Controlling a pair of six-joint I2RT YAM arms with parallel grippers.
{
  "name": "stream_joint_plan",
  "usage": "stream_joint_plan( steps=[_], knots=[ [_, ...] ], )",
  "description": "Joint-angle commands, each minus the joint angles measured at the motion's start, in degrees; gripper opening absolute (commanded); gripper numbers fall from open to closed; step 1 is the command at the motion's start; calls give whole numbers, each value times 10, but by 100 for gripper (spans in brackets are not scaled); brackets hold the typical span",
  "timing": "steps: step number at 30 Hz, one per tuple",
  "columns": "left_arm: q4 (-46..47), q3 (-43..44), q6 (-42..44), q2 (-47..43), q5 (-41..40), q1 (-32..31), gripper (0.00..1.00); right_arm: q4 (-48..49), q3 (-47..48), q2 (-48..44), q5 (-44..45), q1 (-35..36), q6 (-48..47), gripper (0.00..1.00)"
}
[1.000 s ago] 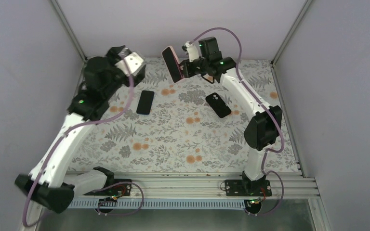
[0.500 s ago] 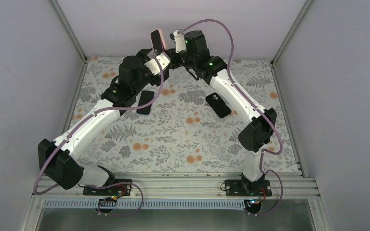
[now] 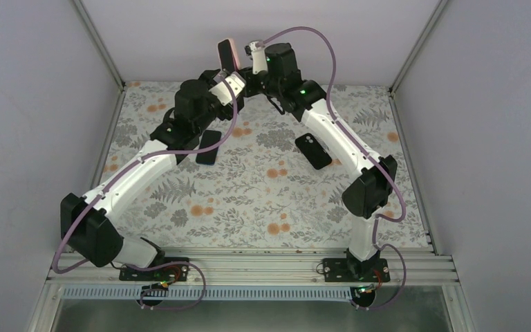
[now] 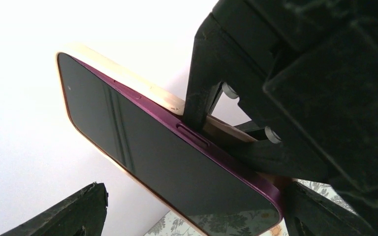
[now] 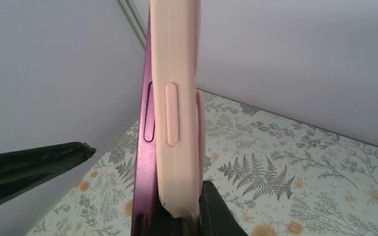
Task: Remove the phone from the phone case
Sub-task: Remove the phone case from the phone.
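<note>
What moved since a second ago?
The left gripper swung in from the back-left corner, open, up to the pink-cased phone. The right gripper, shut on that phone, raised it and carried it leftward. The left black phone and right black phone stayed flat on the table.

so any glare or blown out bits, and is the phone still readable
Left wrist: wall blown out white; phone screen dark, faint fern reflection at its lower end; the right fingers nearly black. Right wrist: even light, pink case clear. Top external: soft and even, phone tiny.
</note>
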Motion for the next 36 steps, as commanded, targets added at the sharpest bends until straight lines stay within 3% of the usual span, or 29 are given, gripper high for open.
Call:
stream_joint_plan(
  steps=[1, 6, 9, 11, 13, 18, 25, 30, 36],
  knots=[
    [41, 9, -12, 17, -43, 4, 86, 44, 16, -7, -3, 5, 11, 3],
    [38, 14, -9, 44, -53, 4, 84, 46, 20, -12, -20, 5, 26, 3],
    [91, -14, -13, 37, -115, 4, 75, 44, 18, -19, -31, 5, 29, 3],
    [177, -41, -3, 23, -189, 5, 72, 43, 13, -25, -46, 5, 27, 3],
    [272, -69, 33, 7, -259, 6, 80, 43, 4, -30, -63, 5, 31, 3],
    [514, -127, 154, -26, -325, 10, 81, 59, -33, -35, -109, 5, 43, 3],
    [751, -165, 318, 16, -320, 9, 81, 65, -29, -25, -232, 5, 59, 3],
    [972, -169, 492, 80, -276, 11, 77, 69, -61, -30, -295, 5, 44, 3],
    [1035, -151, 556, 129, -242, 11, 63, 74, -78, -27, -341, 6, 35, 3]
  ],
)
